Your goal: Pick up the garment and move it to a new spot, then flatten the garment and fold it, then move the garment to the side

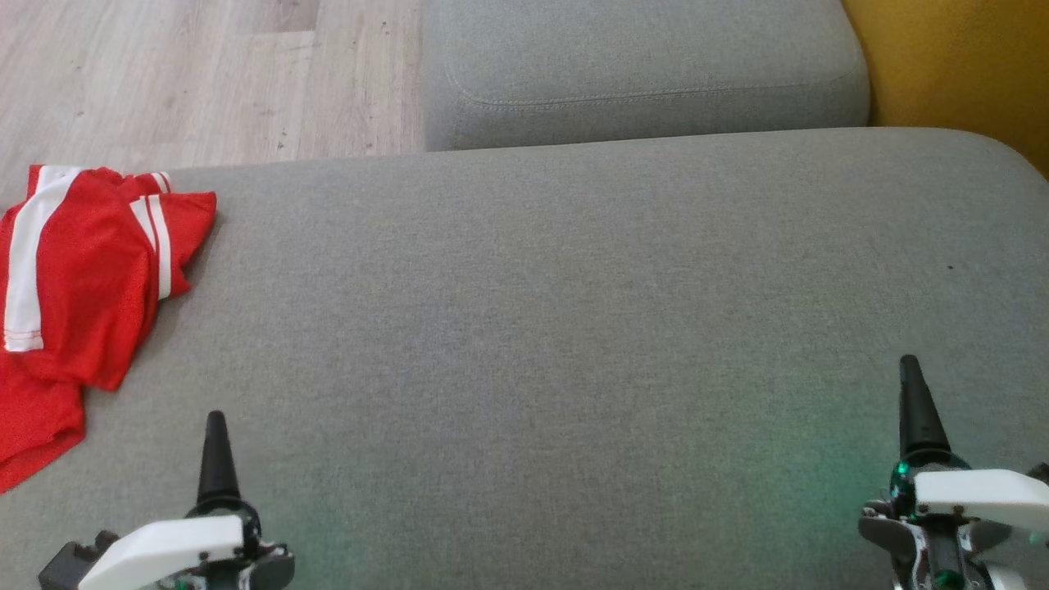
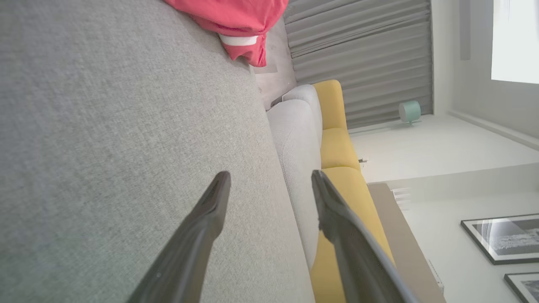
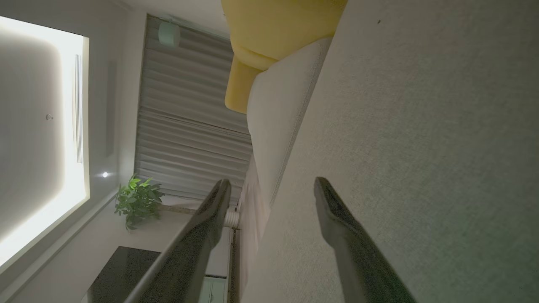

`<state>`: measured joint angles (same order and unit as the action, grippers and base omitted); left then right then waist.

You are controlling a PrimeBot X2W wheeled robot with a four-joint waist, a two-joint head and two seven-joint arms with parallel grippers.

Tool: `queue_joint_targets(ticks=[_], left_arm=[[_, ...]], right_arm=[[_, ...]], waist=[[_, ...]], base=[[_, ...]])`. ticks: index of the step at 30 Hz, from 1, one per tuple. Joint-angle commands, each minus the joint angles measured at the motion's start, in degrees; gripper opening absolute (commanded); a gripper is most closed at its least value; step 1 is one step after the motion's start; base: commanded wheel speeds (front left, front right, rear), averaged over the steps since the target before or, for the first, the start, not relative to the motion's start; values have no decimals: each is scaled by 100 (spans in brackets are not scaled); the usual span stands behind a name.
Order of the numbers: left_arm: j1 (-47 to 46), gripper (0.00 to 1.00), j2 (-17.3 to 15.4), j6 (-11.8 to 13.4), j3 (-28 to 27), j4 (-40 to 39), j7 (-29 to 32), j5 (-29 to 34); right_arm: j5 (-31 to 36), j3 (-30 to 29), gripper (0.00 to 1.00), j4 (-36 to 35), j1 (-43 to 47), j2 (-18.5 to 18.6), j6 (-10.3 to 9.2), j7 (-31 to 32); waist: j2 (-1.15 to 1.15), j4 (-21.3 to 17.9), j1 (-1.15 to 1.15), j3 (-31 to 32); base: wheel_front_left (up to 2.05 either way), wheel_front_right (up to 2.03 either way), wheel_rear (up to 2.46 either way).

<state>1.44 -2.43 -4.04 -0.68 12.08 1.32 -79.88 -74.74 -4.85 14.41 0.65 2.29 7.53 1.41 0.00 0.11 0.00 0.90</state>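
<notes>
Garment bunched, long axis seemingly near-to-far

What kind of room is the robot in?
Most likely a living room in a home. There is a big grey sofa with yellow cushions next to it, framed pictures, and a potted plant by long grey curtains.

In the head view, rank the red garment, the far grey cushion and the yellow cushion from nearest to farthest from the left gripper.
From the left gripper:
1. Red garment, up and to its left, at the left end of the seat.
2. Far grey cushion, beyond the seat, up and to the right.
3. Yellow cushion, in the top right corner.
</notes>
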Motion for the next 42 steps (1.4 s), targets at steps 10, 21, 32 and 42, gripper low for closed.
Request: queue_joint_targets(ticks=[10, 21, 32, 42], left_arm=[[-75, 100, -28, 89, 267, -372, -244, 1205], [59, 100, -85, 134, 479, -225, -446, 2367], [147, 100, -112, 165, 586, -106, -630, 3141], [190, 100, -135, 213, 739, -64, -799, 3840]], right_arm=[[1148, 337, 100, -467, -56, 32, -1, -246], [2270, 630, 100, -337, 12, 36, -2, -449], [3138, 829, 100, -296, 20, 40, -2, -634], [3922, 992, 100, -267, 50, 43, -3, -751]], waist=[[0, 44, 0, 9], [0, 77, 0, 33], [0, 109, 0, 46], [0, 130, 0, 59]], base=[[0, 0, 0], [0, 0, 0], [0, 0, 0], [0, 0, 0]])
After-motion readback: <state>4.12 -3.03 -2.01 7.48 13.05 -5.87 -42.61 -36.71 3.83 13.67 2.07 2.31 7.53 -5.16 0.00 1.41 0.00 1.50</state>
